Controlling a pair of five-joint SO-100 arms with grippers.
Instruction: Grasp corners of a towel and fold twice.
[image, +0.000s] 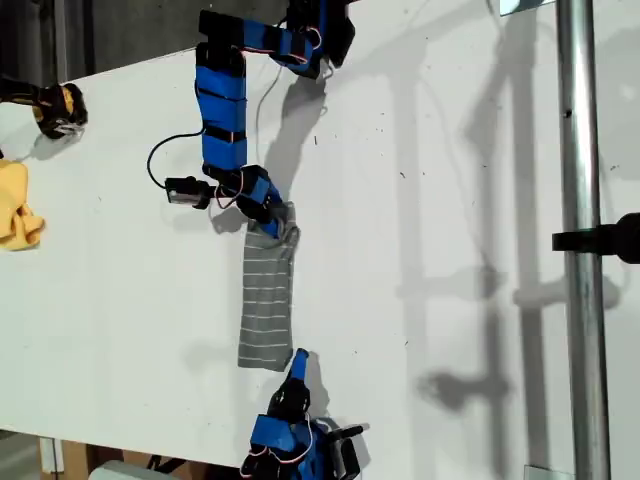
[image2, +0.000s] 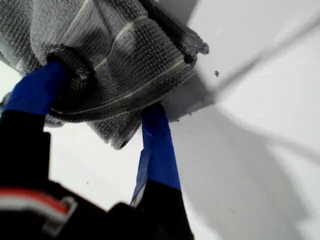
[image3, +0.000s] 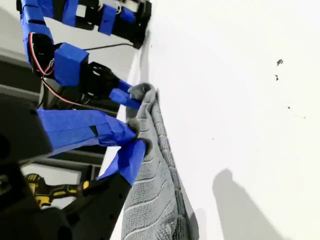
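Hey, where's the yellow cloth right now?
The yellow cloth lies bunched at the exterior view's left edge on the white table, just below a yellow-and-black tool and well apart from the striped towel.

- White table (image: 450, 200), bare surface, faintly speckled.
- Yellow cloth (image: 18, 207), crumpled, at exterior view's left edge.
- Yellow-black tool (image: 55, 108), near it.
- Metal pole (image: 585, 250), exterior view's right.

My first gripper (image2: 107, 112) and my second gripper (image3: 136, 137) are both clamped.
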